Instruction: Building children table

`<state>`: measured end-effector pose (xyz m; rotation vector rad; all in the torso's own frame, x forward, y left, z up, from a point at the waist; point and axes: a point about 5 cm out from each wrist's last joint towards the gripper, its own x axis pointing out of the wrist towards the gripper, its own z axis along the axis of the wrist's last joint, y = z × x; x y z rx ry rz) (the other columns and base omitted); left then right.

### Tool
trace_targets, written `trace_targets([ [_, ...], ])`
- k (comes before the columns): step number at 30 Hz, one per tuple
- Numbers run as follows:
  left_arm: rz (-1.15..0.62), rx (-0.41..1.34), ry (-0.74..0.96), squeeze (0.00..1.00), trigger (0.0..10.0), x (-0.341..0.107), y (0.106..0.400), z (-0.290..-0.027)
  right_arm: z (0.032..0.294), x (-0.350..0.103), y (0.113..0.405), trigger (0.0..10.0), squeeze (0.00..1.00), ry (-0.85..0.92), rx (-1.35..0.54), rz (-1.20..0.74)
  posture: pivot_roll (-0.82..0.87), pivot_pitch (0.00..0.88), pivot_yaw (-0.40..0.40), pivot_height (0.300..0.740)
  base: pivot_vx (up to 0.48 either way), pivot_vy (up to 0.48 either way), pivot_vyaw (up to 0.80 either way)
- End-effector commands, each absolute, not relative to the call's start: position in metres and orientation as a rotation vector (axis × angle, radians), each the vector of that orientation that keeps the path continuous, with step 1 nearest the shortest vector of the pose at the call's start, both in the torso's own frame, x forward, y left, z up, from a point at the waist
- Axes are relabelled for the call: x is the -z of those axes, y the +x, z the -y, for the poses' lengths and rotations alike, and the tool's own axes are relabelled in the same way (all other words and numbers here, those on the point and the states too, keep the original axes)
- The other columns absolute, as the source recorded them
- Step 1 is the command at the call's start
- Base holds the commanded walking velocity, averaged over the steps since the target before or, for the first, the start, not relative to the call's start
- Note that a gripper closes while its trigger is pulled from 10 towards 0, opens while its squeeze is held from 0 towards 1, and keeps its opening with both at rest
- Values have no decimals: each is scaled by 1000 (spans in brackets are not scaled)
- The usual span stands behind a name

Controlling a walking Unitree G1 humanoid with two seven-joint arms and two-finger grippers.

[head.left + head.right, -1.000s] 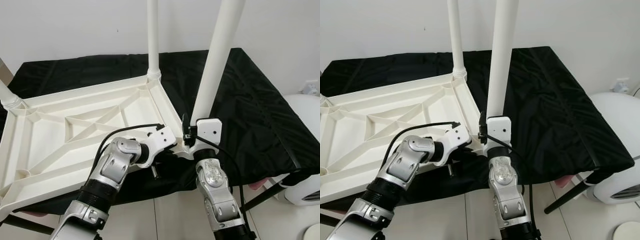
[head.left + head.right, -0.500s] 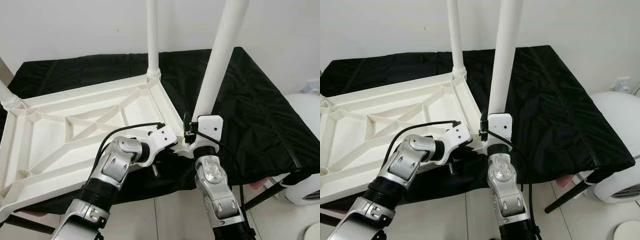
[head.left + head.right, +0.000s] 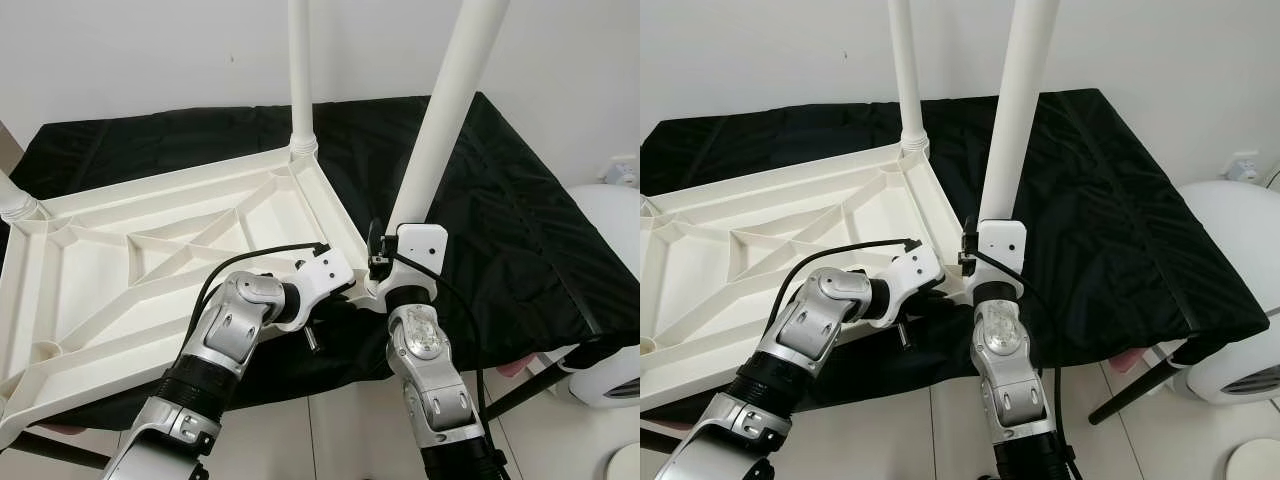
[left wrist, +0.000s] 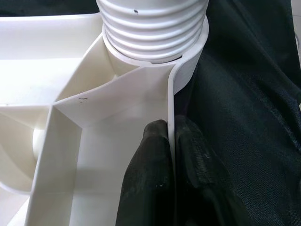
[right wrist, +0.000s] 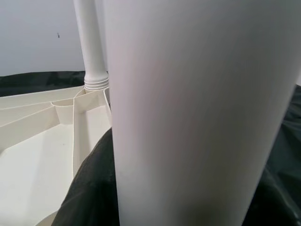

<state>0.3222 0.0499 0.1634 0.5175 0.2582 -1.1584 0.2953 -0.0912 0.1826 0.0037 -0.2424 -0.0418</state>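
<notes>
your white table top (image 3: 150, 250) lay upside down on the black cloth (image 3: 510, 220); your left claw (image 4: 171, 155) was clamped on its near rim, right by the corner socket (image 4: 155, 28); your right claw (image 3: 398, 265) was at the tilted white leg (image 3: 445, 110) over that corner; you could not tell how its fingers stood; another leg (image 3: 300, 70) stood upright at the far corner

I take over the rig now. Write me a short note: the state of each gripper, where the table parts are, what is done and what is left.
Left gripper: shut on the tabletop rim near the corner, steadying it.
Right gripper: holds the near leg, which is tilted at its corner socket.
The tabletop lies upside down on the black cloth.
Done: the far leg stands in its socket.
Left: straighten and seat the near leg.
</notes>
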Motion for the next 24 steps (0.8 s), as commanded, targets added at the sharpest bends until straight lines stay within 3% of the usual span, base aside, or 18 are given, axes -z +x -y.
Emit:
trace_targets([
  [1,-217,950,519,0,10000,-163,332,-58,90,-140,288,10000,0,-2,72,43,-114,147,69,740,0,0,0],
  [9,-218,948,517,0,10000,-163,331,-58,88,-142,287,10000,0,-7,56,61,-114,146,67,740,0,0,0],
  [11,-218,947,516,0,10000,-163,331,-58,89,-144,288,10000,59,-11,58,72,-115,144,67,740,0,0,0],
  [12,-217,947,516,0,10000,-163,331,-58,89,-145,288,10000,839,-19,59,83,-116,144,68,740,0,0,0],
  [14,-217,947,516,0,10000,-163,331,-58,89,-146,288,10000,839,-24,61,88,-116,144,68,740,0,0,0],
  [15,-217,949,515,0,10000,-163,331,-58,88,-147,287,10000,1000,-15,49,90,-117,143,67,740,0,0,0],
  [21,-215,952,514,0,10000,-163,331,-57,88,-149,287,10000,1000,-30,55,111,-118,141,66,740,0,0,0],
  [22,-215,952,514,0,10000,-163,331,-57,87,-150,287,10000,255,-31,53,115,-118,139,66,740,0,0,0],
  [24,-215,952,514,0,10000,-163,331,-57,87,-150,287,10000,255,-31,53,115,-118,139,66,740,0,0,0],
])
